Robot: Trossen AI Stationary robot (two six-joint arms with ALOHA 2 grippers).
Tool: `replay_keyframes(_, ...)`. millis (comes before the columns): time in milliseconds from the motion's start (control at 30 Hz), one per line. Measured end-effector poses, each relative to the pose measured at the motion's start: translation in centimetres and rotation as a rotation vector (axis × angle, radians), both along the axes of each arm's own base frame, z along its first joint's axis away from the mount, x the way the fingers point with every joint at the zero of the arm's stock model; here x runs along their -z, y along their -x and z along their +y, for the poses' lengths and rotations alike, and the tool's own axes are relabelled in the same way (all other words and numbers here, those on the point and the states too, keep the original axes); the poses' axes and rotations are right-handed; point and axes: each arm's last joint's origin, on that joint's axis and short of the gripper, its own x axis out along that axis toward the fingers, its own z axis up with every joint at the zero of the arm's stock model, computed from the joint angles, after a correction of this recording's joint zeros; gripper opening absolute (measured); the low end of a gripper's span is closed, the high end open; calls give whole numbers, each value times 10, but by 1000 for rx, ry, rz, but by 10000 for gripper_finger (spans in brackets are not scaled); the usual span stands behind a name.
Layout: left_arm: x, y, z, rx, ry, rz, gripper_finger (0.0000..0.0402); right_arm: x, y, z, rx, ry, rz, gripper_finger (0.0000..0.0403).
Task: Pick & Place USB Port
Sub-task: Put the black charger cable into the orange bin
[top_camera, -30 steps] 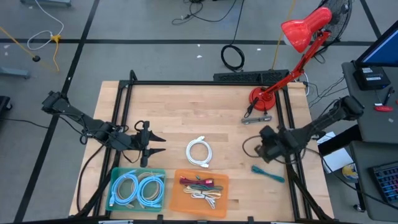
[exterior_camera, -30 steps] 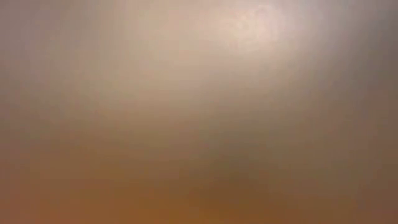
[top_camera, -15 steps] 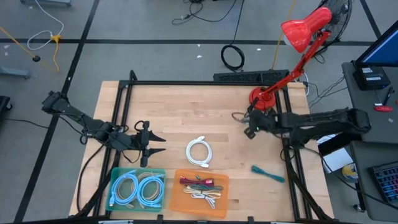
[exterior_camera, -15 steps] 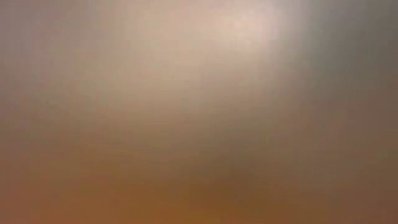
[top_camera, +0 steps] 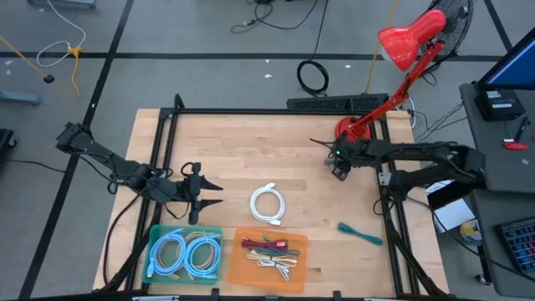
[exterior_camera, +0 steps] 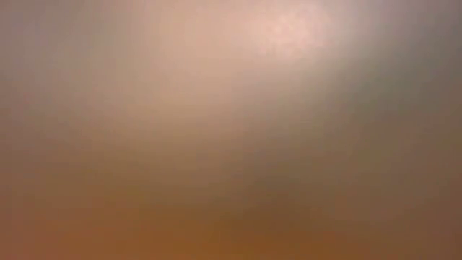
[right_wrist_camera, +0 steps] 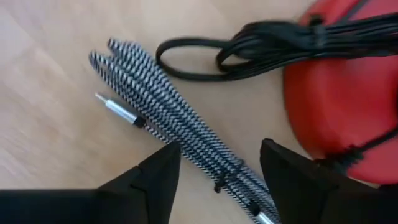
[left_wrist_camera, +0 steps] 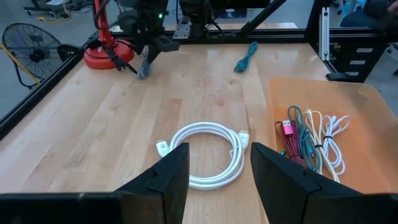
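Observation:
A black-and-white braided cable bundle with a metal plug lies flat on the wooden table beside the red lamp base. My right gripper hangs open just above it, pointing steeply down, one finger on either side, at the table's far right. A white coiled cable lies mid-table. My left gripper waits open to its left, facing it, with nothing between its fingers. The low view shows only blur.
A green tray with blue coils and an orange tray with mixed cables stand at the near edge. A teal cable lies near right. The lamp's black cord loops next to the braided bundle. A black frame rims the table.
My right gripper has swung from the table's near right, beside the teal cable, toward the far edge and now hangs over the braided bundle by the lamp base, its wrist turned. The cables lie where they were.

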Motion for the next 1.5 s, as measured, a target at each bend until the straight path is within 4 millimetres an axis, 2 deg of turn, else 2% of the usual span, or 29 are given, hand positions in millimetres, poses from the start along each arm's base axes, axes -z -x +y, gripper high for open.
replay_keyframes(200, 0, 0, 0, 0, -1, 0, 172, 19, -8, -4, -30, -71, 71, 223)
replay_keyframes(333, 0, 0, 0, 0, 1, -1, 172, 30, -7, -3, -24, -125, 135, 214)
replay_keyframes(467, 0, 0, 0, 1, -2, 0, 172, 33, -6, -2, 21, -171, 138, 169)
replay_keyframes(700, 0, 0, 0, 1, -2, -1, 172, 32, -8, 3, 43, -215, 94, 29)
replay_keyframes(733, 0, 0, 0, 0, 0, -1, 172, 32, -8, 4, 40, -215, 97, 20)
replay_keyframes(967, 0, 0, 0, -1, 1, -1, 172, 29, -13, 17, 59, -192, 70, 36)
replay_keyframes(1067, 0, 0, 0, 2, -6, -1, 172, 18, -18, 25, 43, -195, -4, 17)
replay_keyframes(1167, 0, 0, 0, 2, -6, -1, 172, 2, -22, 39, 6, -253, -107, 14)
replay_keyframes(1267, 0, 0, 0, 1, -6, -1, 172, -26, -35, 51, -55, -255, -316, 14)
replay_keyframes(1500, 0, 0, 0, 0, -7, 0, 172, -69, -57, 99, -241, -315, -622, 9)
